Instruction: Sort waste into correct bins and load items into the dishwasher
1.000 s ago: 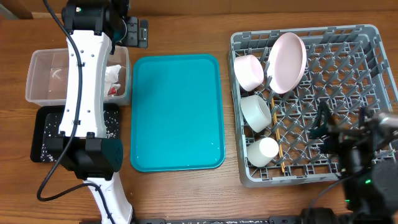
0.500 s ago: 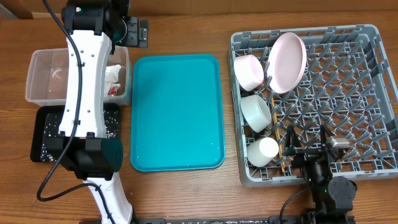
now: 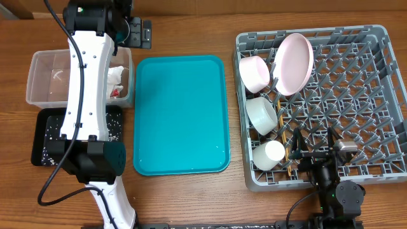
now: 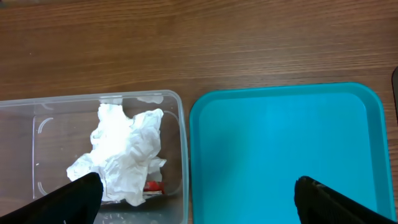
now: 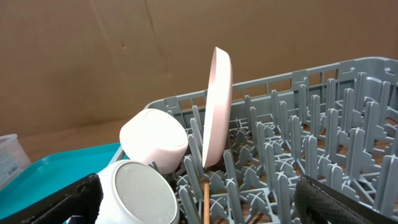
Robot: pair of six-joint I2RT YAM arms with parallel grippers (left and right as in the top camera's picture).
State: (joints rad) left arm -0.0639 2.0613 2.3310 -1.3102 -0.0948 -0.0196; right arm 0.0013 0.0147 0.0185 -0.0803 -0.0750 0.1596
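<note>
The clear tub [image 3: 48, 76] holds the white napkin [image 3: 116, 76] and the red wrapper [image 3: 115, 93]. The black tray [image 3: 48, 127] in front of it holds rice grains [image 3: 113, 129]. My left gripper [image 4: 202, 202] is open and empty, high over the edge between the tub [image 4: 93, 99] and the teal tray. The grey rack [image 3: 356, 95] holds the upright plate [image 3: 294, 62], two bowls [image 3: 254, 71] [image 3: 262, 114], the cup [image 3: 267, 154] and the chopsticks [image 3: 287, 156]. My right gripper [image 3: 313, 149] is open and empty, low over the rack's front edge, with the chopsticks to the left of its fingers.
The large teal tray [image 3: 181, 114] lies bare between the tub and the rack. My left arm [image 3: 86, 89] stretches over the tub and the black tray. In the right wrist view the plate [image 5: 217, 106] and a bowl [image 5: 155, 140] stand among the pegs.
My right gripper has come down over the rack's front part, hardly moving sideways. It has held still for the last half second. The left arm has not moved.
</note>
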